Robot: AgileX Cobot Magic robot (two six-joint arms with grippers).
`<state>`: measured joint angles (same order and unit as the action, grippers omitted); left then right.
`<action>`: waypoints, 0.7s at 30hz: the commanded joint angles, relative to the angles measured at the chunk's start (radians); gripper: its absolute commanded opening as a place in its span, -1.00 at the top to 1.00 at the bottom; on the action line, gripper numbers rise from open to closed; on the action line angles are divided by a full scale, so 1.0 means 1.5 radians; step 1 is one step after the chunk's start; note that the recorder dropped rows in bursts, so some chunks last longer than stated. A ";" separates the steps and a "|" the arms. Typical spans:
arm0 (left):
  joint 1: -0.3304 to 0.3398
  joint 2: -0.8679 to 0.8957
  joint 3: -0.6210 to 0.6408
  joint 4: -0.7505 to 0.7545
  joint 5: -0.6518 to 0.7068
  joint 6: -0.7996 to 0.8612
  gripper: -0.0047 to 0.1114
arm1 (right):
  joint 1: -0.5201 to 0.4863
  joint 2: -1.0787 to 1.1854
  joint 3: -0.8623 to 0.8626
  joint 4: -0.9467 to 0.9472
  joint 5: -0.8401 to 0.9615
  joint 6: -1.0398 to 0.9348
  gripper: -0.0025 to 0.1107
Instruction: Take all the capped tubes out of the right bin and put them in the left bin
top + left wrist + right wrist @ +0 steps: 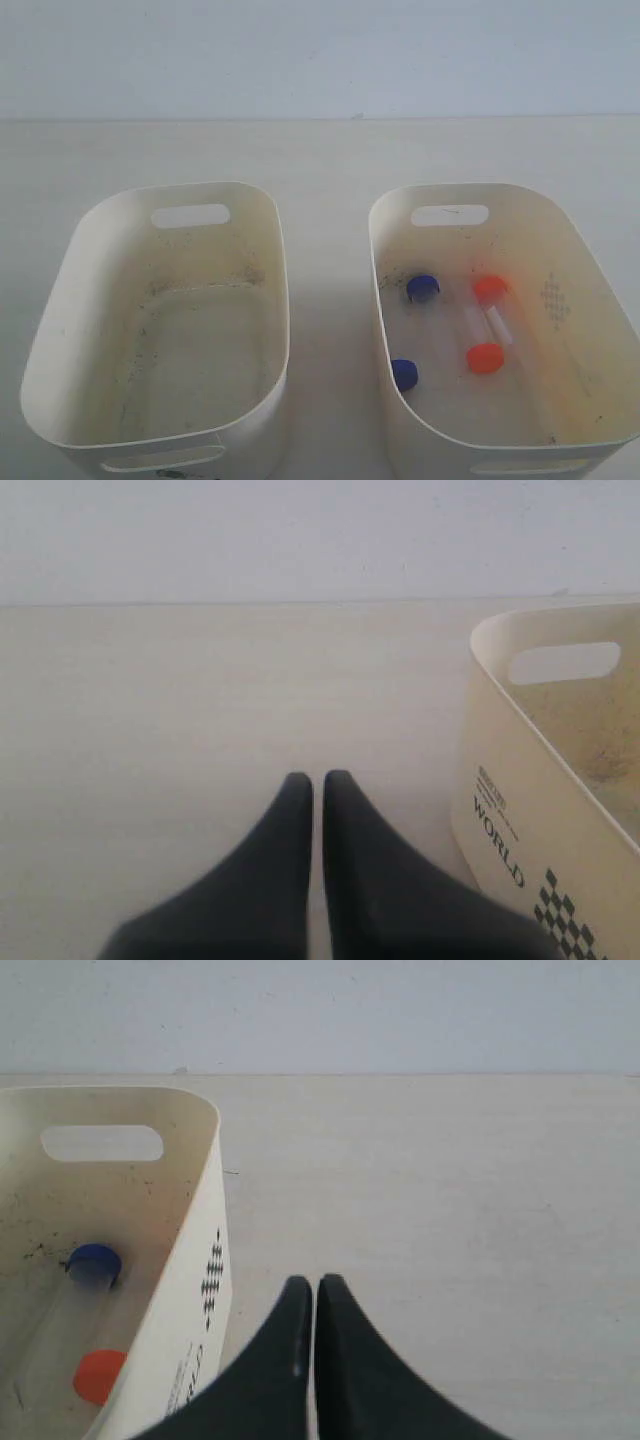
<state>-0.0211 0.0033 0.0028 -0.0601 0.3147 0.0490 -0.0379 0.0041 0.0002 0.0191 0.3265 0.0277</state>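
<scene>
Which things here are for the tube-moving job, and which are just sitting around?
For the job: far blue-capped tube, near blue-capped tube, far orange-capped tube, near orange-capped tube, right bin, left bin, left gripper, right gripper.
Just there: table, wall.

Bench [330, 150]: pale cream surface with faint horizontal wood grain and a matt finish, spreading from the centre of the exterior view out to 3, 6 and 9 o'clock. Wall [320, 50]: plain pale grey-white, across 12 o'clock, meeting the bench in a straight horizontal seam. Small dark speck [357, 116]: on that seam, toward 12 o'clock; too small to identify.
</scene>
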 commanded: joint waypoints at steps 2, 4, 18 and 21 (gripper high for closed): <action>0.001 -0.002 -0.002 -0.008 -0.006 0.003 0.84 | -0.001 -0.003 0.000 -0.001 -0.003 -0.003 0.94; 0.001 -0.002 -0.002 -0.008 -0.006 0.003 0.84 | -0.001 -0.003 0.000 -0.001 -0.003 -0.003 0.94; 0.001 -0.002 -0.002 -0.008 -0.006 0.003 0.84 | -0.001 -0.003 0.000 -0.001 -0.207 -0.004 0.94; 0.001 -0.002 -0.002 -0.008 -0.006 0.003 0.84 | -0.001 -0.003 0.000 -0.001 -0.265 -0.004 0.94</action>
<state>-0.0211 0.0033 0.0028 -0.0601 0.3147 0.0490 -0.0379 0.0041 0.0002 0.0191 -0.0218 0.0277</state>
